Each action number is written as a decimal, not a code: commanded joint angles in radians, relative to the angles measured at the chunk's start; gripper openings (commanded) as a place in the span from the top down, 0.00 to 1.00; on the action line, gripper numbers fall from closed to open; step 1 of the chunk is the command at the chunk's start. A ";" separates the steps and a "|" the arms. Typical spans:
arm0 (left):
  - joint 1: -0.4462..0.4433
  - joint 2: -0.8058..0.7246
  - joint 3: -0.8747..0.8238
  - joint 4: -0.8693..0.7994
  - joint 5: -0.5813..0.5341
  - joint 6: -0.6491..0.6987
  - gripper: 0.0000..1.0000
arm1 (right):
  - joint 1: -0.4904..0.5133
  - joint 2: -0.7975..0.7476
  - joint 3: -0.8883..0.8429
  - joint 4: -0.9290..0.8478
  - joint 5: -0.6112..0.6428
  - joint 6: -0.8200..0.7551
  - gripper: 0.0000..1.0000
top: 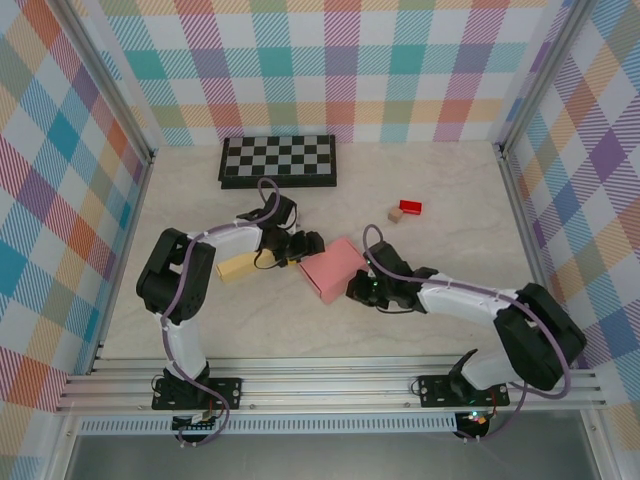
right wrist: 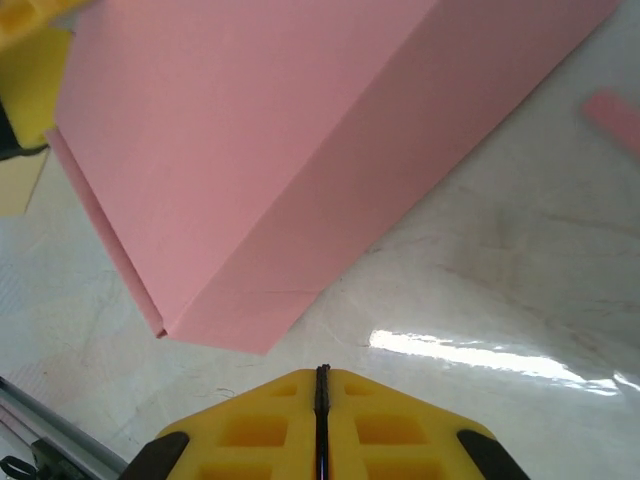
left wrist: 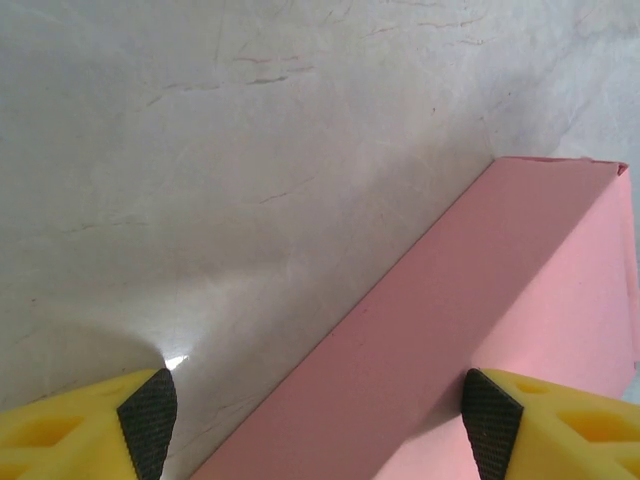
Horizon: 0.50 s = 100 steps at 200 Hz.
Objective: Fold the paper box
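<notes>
We are worrying most about the paper box (top: pixel 333 268) skating away. It is lying flat on the table (top: pixel 440 250), between the two pincers, and it looks light. The left gripper (left wrist: pixel 320 420) is standing wide open and holding nothing. One finger is hanging over the pink top and the other over bare table, so the box's long edge is running between them. If it closes from here, we are expecting it to crease that wall or shove the box toward the right gripper (right wrist: pixel 322 385). That one is closed tight on nothing, and the box's corner and a thin loose flap are lying just ahead of its tips. A push there may slide the box instead of folding it.

The left arm is bending at the elbow and reaching inward, wrist low. The right arm is stretching low along the table toward the box.
</notes>
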 commanded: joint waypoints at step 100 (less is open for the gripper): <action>-0.093 -0.078 -0.150 0.100 -0.066 -0.162 0.24 | 0.116 0.120 -0.069 0.321 0.076 0.174 0.90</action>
